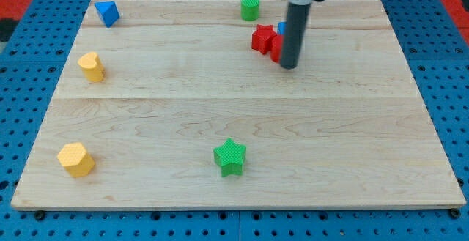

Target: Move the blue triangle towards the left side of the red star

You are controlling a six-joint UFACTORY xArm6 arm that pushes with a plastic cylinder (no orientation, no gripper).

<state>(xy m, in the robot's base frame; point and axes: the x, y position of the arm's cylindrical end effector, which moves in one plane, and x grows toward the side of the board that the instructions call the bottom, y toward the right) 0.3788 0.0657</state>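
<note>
Blue triangle (107, 12): a small, solid blue wedge with its point down, sitting alone at the tabletop's top left corner, well apart from the red blocks.
Red star (261, 39): near the view's top, right of centre; its right side touches or overlaps a second red block (276, 47), whose shape I cannot make out behind the rod.
My tip (289, 67): resting on the tabletop (220, 109) just right of the red blocks, far from the blue triangle.
Gripper: my arm has only a dark rod, so nothing opens or closes.
Blue block (281, 28): a sliver showing behind the rod, shape unclear.
Green cylinder (250, 7): top edge, just left of the rod.
Green star (230, 157): bottom centre.
Yellow blocks: one (91, 66) at left, one (76, 159) at bottom left.
</note>
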